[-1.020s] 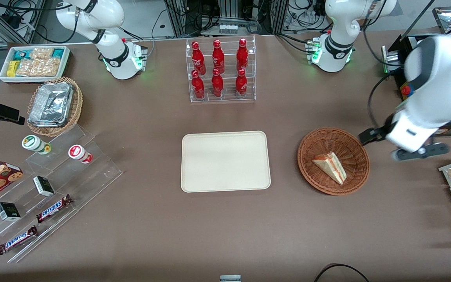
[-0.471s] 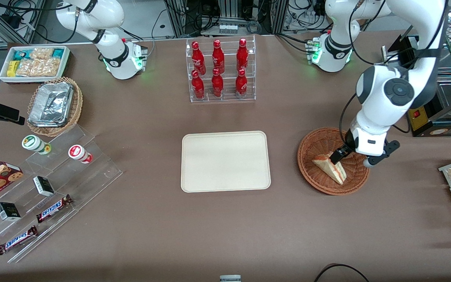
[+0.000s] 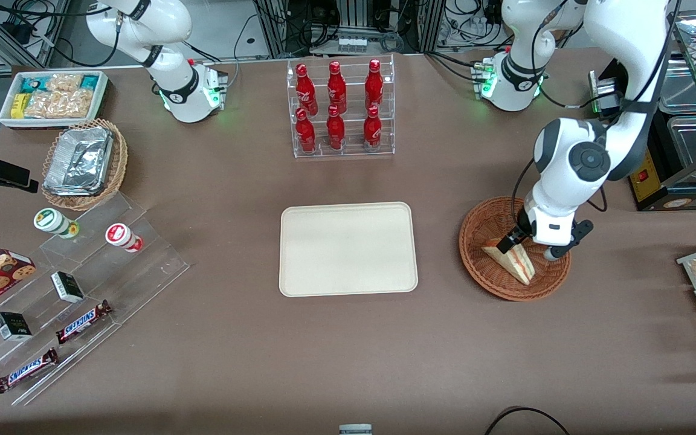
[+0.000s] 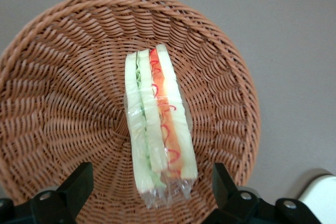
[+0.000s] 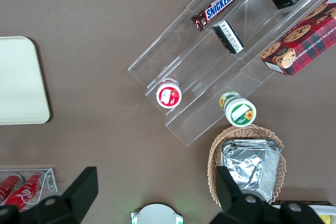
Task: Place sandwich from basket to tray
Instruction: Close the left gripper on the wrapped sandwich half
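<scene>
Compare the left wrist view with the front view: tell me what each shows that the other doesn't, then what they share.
Only the left wrist view shows the sandwich's cut edge close up, with its green, red and orange layers under clear wrap, and the gripper open, one finger on each side of the wedge's end.

Only the front view shows the whole table: the bottle rack, the foil containers and the snack display.

Both show the sandwich lying in the basket, and part of the tray.

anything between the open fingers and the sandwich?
Nothing: in the left wrist view the gripper hangs open over the basket, its fingers flanking the sandwich without touching.
</scene>
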You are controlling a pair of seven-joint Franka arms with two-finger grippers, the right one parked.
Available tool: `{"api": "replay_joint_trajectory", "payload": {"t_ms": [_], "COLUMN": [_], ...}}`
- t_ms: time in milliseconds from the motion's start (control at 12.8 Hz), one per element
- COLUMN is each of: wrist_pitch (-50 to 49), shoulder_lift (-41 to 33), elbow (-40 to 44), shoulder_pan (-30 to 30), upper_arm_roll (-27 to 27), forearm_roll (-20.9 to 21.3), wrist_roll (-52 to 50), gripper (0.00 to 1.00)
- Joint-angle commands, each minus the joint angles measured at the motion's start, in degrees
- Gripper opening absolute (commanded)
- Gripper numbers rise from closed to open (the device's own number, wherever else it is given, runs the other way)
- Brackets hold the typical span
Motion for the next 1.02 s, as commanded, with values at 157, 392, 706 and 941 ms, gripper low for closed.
{"api": "replay_joint_trajectory", "payload": {"t_ms": [157,392,706,941], "wrist_pitch": [6.1,6.9,-0.6,-18.8], "shoulder_lift": [4.5,5.3,2.5,-0.3], "elbow": [0.3,0.7,4.3,14.1], "shoulder_pan": [-0.4,-0.4,-0.3,-1.8], "upper_arm_roll": [0.1,0.1,0.3,-1.0], "forearm_roll": [1.7,1.7,6.2,6.9], "wrist_roll": [-1.6,-1.0,-0.8,-0.5], "gripper": [1.00,0.13,0.00,0.00]}}
